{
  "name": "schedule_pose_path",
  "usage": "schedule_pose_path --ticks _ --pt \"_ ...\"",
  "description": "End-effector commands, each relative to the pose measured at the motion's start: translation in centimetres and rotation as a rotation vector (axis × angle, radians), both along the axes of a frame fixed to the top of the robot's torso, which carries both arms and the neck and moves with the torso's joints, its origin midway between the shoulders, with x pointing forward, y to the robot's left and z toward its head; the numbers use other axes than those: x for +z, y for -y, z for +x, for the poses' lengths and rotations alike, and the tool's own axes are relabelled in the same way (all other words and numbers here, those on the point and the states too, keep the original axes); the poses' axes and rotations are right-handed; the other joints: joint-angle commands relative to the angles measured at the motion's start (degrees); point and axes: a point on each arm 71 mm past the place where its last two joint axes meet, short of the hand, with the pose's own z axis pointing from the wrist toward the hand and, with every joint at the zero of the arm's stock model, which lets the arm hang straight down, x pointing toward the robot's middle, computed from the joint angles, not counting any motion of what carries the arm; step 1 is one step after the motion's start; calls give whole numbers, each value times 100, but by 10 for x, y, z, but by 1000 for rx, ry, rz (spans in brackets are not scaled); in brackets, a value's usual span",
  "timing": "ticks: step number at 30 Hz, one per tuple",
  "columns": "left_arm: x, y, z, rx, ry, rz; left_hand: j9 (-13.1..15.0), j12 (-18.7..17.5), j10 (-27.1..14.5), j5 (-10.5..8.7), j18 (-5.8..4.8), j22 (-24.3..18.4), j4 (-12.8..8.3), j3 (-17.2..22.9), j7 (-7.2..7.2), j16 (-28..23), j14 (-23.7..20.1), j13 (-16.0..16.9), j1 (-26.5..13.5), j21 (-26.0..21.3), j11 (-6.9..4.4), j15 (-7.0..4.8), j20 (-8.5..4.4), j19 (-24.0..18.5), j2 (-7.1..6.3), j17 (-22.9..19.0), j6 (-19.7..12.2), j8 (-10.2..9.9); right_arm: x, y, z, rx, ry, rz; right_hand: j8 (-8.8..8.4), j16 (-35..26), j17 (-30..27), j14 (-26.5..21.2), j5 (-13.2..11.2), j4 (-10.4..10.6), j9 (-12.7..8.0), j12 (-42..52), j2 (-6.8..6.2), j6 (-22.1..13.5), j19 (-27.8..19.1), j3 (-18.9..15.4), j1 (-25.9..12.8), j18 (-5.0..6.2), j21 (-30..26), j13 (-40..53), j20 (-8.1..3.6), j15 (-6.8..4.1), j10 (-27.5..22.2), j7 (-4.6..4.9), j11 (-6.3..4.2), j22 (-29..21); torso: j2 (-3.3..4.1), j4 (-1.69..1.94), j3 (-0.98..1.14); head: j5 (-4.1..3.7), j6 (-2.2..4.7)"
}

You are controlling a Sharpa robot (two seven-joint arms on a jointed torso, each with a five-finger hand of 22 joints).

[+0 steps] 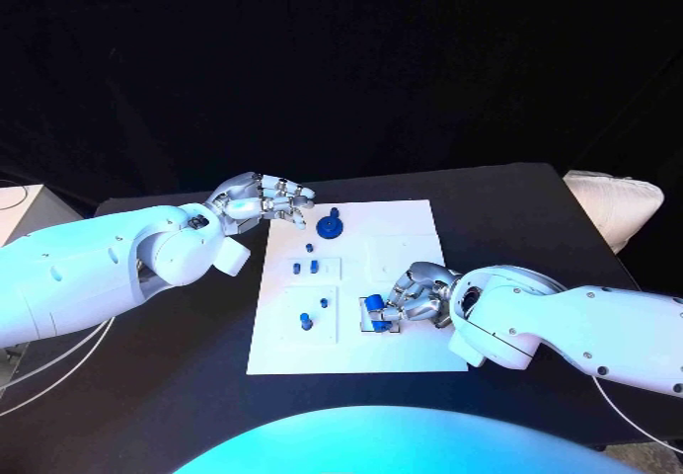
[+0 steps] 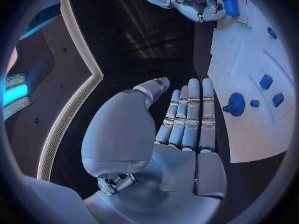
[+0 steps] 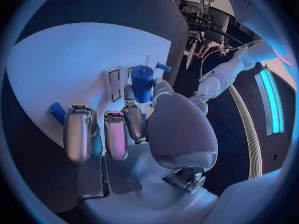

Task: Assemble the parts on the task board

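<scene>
Overhead, right hand grasps blue part on task board; left wrist view shows left hand released.

The right hand, right of centre in the head view, covers some of a blue part. The small blue pieces on the task board include pegs and a round part.

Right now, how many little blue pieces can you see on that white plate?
7: a round part at the far end, a tiny dot, two pegs mid-board, two pieces nearer, one block under the right hand. More may be hidden.
</scene>
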Motion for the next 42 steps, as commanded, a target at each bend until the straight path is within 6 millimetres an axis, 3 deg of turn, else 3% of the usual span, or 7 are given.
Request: schedule_pose_path --ticks 1,20,42 --pt "1 2 -1 -14 -3 -15 -9 27 -42 10 68 -5 28 -5 18 -1 -10 9 -27 -32 -11 30 11 44 -2 5 -25 -21 -4 -2 -3 29 -50 -25 45 37 881 457 -33 4 -2 38 10 121 272 -22 -72 -63 49 176 -61 -59 44 -85 -5 1250 -2 -7 3 13 0" --pt "1 0 -1 -12 -5 -13 -9 27 -42 10 68 -5 28 -5 18 -1 -10 9 -27 -32 -11 30 11 44 -2 5 -25 -21 -1 -1 5 -38 39 -32 94 99 1001 485 -41 -6 -7 133 104 196 342 -17 -201 -105 284 311 -93 -94 151 -134 -48 1305 4 -4 7 52 0" --pt "1 0 -1 -13 -8 -11 -9 27 -42 10 68 -5 28 -5 18 -1 -10 9 -27 -32 -11 30 11 44 -2 5 -25 -21 -4 -9 7 -42 49 -14 98 112 1026 491 -27 -8 -10 136 121 201 352 1 -188 -111 319 322 -99 -101 160 -140 -55 1314 2 -4 5 79 0"
